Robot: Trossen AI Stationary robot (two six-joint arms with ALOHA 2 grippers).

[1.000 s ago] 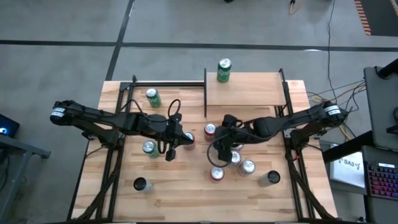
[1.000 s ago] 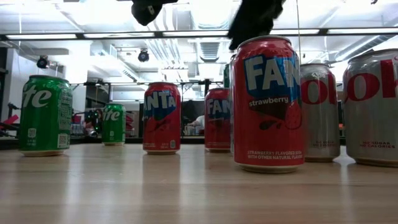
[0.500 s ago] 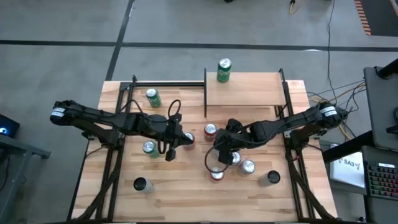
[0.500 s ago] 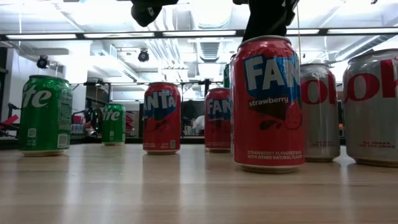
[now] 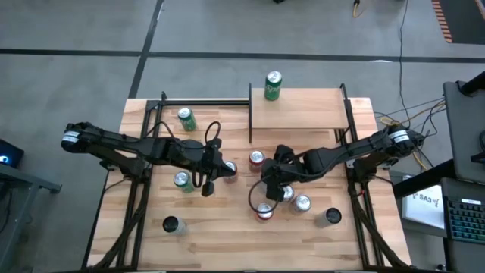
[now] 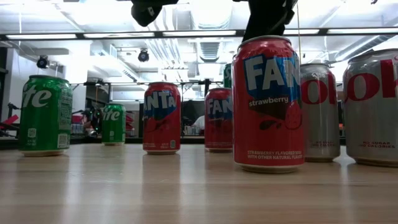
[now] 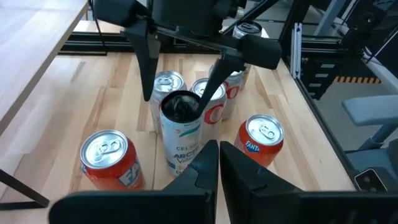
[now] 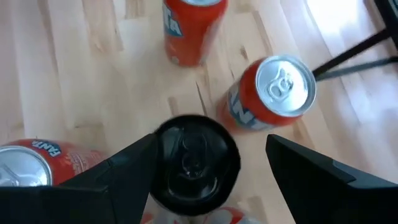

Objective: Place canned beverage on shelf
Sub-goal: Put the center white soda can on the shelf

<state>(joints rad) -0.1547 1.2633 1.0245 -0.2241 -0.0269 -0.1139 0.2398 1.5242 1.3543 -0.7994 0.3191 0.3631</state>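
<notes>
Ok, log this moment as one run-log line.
right claw: open, straddling black-topped can, not gripped | left claw: shut, waiting mid-table | shelf: one green can

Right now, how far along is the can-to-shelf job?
Done: one green can stands on the shelf. In hand: the right pincer is open astride a black-topped can, not gripping. The left pincer waits shut nearby. Left: grip, lift, place.
</notes>
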